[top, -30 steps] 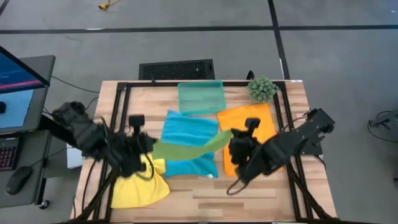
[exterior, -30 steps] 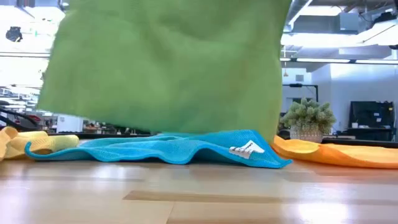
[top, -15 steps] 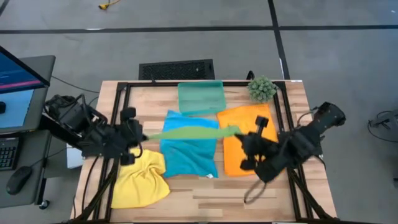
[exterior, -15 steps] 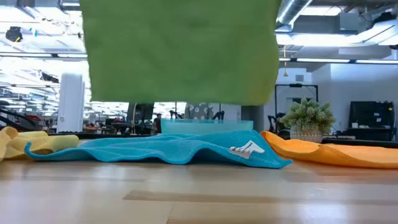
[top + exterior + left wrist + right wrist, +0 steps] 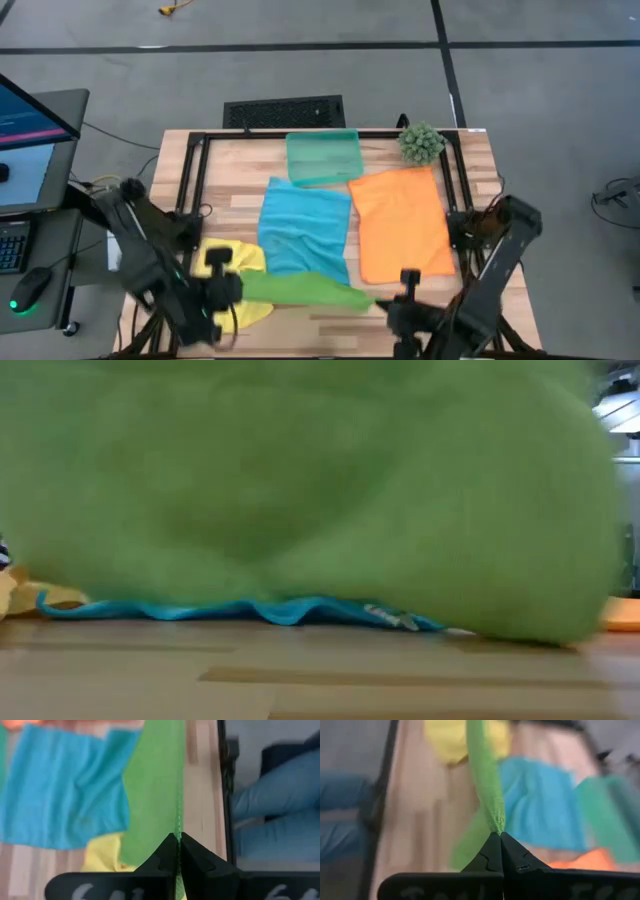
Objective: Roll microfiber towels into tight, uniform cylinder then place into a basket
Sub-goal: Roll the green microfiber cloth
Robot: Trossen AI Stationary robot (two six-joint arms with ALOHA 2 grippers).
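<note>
**Green towel stretched between both grippers at the near edge**

Closest to you, the green towel [image 5: 300,290] hangs taut along the table's front edge, held at both ends. Your left gripper [image 5: 178,840] has its fingers pressed together on one edge of the cloth; your right gripper [image 5: 497,836] pinches the opposite edge the same way. From overhead both grippers show near the picture's bottom, but you can best read the pinch in the wrist views.

In the low view the green cloth fills nearly the whole picture, blurred, hiding the basket and most of the room; only a strip of the blue towel [image 5: 270,610] and slivers of yellow and orange show beneath it.

Just behind, the yellow towel [image 5: 240,262] lies crumpled, partly under the green one. The blue towel lies flat mid-table, with the orange towel [image 5: 402,225] beside it. Farthest back sits the basket [image 5: 323,157], with a plant ball [image 5: 421,143] near the corner.
</note>
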